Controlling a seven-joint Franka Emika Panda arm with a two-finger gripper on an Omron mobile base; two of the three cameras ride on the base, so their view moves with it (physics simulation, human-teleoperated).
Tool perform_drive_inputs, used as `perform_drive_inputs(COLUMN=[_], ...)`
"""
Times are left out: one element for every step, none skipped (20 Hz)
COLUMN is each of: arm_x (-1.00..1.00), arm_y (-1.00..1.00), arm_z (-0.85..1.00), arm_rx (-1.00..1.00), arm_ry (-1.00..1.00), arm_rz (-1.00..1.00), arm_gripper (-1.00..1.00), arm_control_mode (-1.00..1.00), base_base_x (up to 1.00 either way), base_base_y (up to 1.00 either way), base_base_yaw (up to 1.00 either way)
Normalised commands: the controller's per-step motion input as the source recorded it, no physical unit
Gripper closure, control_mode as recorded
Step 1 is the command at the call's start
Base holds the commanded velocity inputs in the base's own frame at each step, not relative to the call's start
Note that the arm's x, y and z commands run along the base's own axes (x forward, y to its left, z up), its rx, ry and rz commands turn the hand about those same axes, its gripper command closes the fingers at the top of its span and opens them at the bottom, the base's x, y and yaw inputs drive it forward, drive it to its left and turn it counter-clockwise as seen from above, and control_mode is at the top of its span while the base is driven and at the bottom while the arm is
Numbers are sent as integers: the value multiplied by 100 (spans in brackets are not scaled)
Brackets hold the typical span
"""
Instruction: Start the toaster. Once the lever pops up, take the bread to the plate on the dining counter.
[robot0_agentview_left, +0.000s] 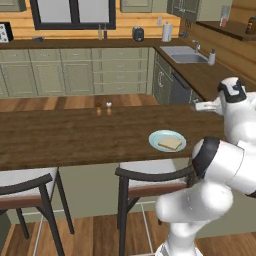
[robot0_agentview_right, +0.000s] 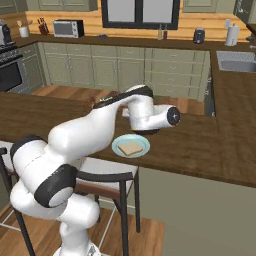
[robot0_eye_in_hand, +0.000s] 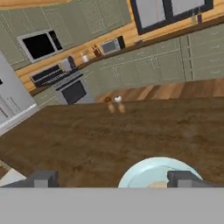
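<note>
The tan bread (robot0_agentview_left: 170, 144) lies flat on the pale blue-green plate (robot0_agentview_left: 156, 140), near the front edge of the dark dining counter (robot0_agentview_left: 65, 135). The right base view also has the bread (robot0_agentview_right: 131, 148) and plate (robot0_agentview_right: 119, 148), just below my bent arm. In the hand view my gripper (robot0_eye_in_hand: 113, 179) is open and empty, a little above the counter, with the plate (robot0_eye_in_hand: 148, 171) under its right fingertip (robot0_eye_in_hand: 183, 178). The toaster (robot0_agentview_left: 138, 34) stands far off on the back worktop, and it is seen again as the toaster (robot0_agentview_right: 199, 35). Its lever is too small to make out.
Two small shakers (robot0_agentview_left: 103, 108) stand on the dining counter's far side. Two stools (robot0_agentview_left: 145, 180) sit under its near edge. A sink (robot0_agentview_left: 185, 54) is set in the right worktop, a microwave (robot0_agentview_right: 68, 28) on the back one, and a stove (robot0_eye_in_hand: 70, 85) at the far wall.
</note>
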Motion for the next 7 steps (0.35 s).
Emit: perform_drive_inputs(arm_x=[-100, -100, -100, -100, -100, -100, -100], arm_y=[0, 0, 6, 14, 11, 9, 0], arm_z=[100, 100, 100, 100, 100, 100, 100], arm_rx=[-18, -14, -9, -7, -3, 0, 0], arm_ry=[-50, -62, -67, -67, -62, -66, -75], arm_rz=[6, 7, 5, 0, 0, 0, 5], arm_gripper=[-100, -100, -100, -100, -100, -100, -100], arm_control_mode=[-100, -100, -100, -100, -100, -100, -100], base_base_x=[0, 0, 0, 0, 0, 0, 0], base_base_y=[0, 0, 0, 0, 0, 0, 0], base_base_yaw=[0, 0, 0, 0, 0, 0, 0])
